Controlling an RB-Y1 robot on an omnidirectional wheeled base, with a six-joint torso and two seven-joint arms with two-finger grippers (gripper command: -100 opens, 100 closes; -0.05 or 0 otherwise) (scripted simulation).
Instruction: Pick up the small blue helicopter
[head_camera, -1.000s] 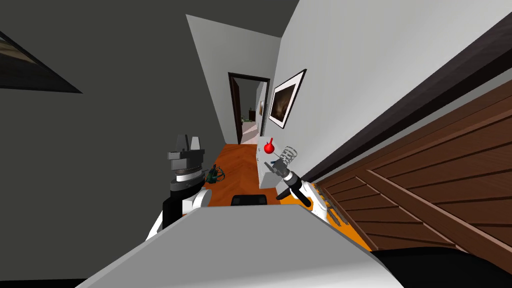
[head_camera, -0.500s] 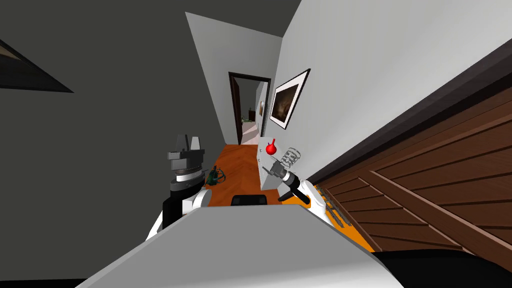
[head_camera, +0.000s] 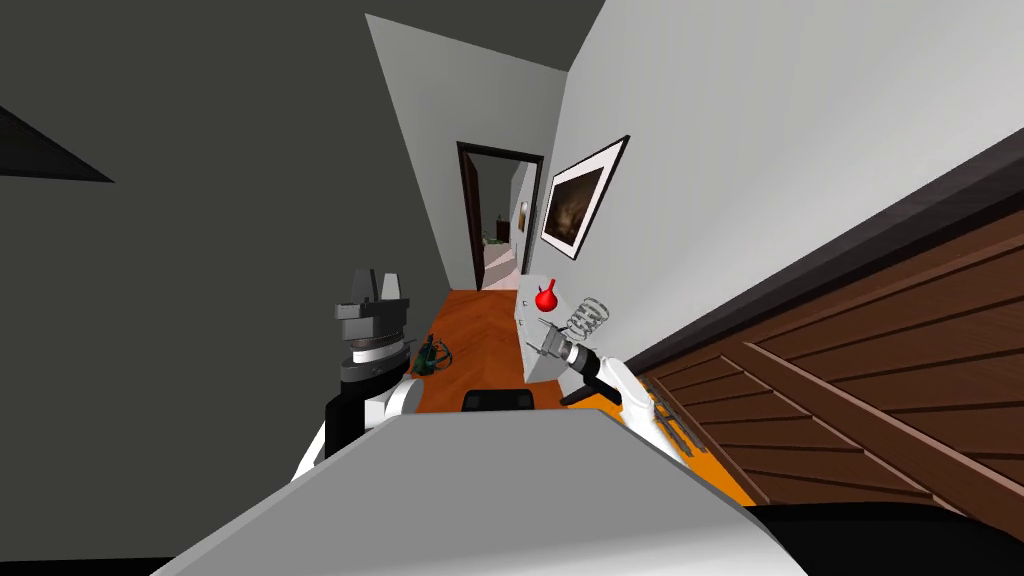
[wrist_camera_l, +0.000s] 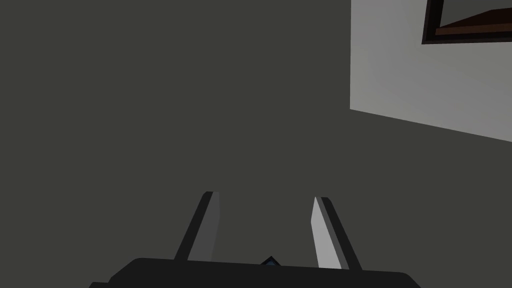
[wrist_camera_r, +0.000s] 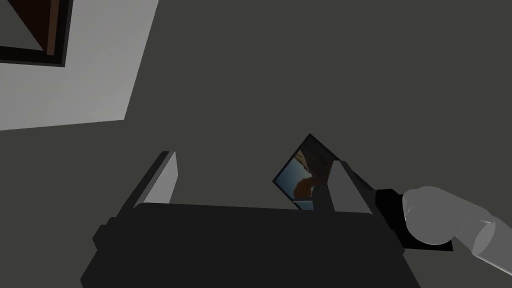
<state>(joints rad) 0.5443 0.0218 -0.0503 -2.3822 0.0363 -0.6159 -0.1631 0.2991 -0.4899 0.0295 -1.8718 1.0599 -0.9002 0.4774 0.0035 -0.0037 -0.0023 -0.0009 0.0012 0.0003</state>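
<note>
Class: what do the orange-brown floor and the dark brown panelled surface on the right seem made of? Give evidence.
Orange-brown floor: probably matte wood parquet; faint herringbone lines show. Dark brown panelled surface: likely wood; grain streaks and raised plank-like bands, finish unclear.

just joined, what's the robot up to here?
Nothing is grasped yet. The left gripper is raised and open; the right gripper, also open, is out by a white cabinet with a red bulb-shaped object on top. The small blue helicopter is likely on the cabinet, by the right gripper.
</note>
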